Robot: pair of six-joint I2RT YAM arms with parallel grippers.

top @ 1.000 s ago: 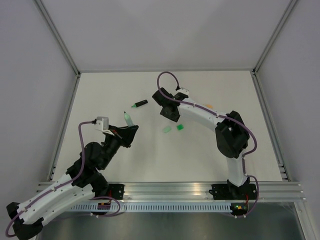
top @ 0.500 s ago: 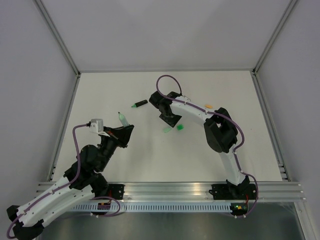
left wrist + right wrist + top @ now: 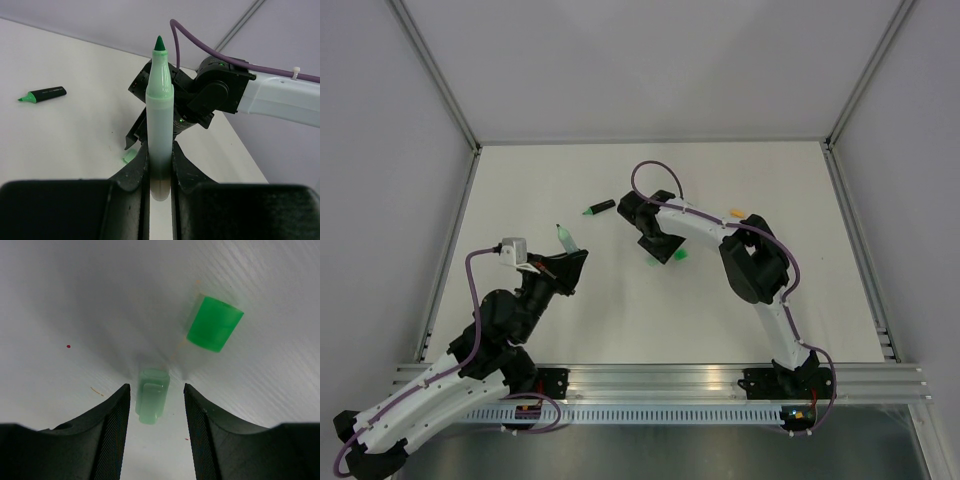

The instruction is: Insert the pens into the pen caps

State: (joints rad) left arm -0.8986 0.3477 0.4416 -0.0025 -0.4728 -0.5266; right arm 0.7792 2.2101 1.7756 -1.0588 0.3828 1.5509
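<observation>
Workspace seen from above and from both wrists; positions are given relative to the pale green cap [image 3: 152, 401], which lies on its side on the white table [image 3: 520, 190].

Right gripper [image 3: 155, 387]: lowered over the pale green cap, its fingers [image 3: 115, 425] apart, one on each side of the cap. A gap shows on both sides, so nothing is gripped.

Bright green cap [image 3: 215, 323]: just beside the pale green cap, outside the right gripper's fingers, apart from both.

Left gripper [image 3: 160, 155]: well apart from the pale green cap, to its left and nearer the arm bases in the overhead view. Its fingers are clamped on the lower barrel of the pale pen [image 3: 159, 115], which stands out of the grip with its uncapped dark green tip pointing away from the gripper.

Black pen [image 3: 600, 208]: flat on the table, behind and left of the pale green cap, green end pointing left.

Orange cap [image 3: 737, 212]: right of the pale green cap, beyond the right arm, too small to show detail.
</observation>
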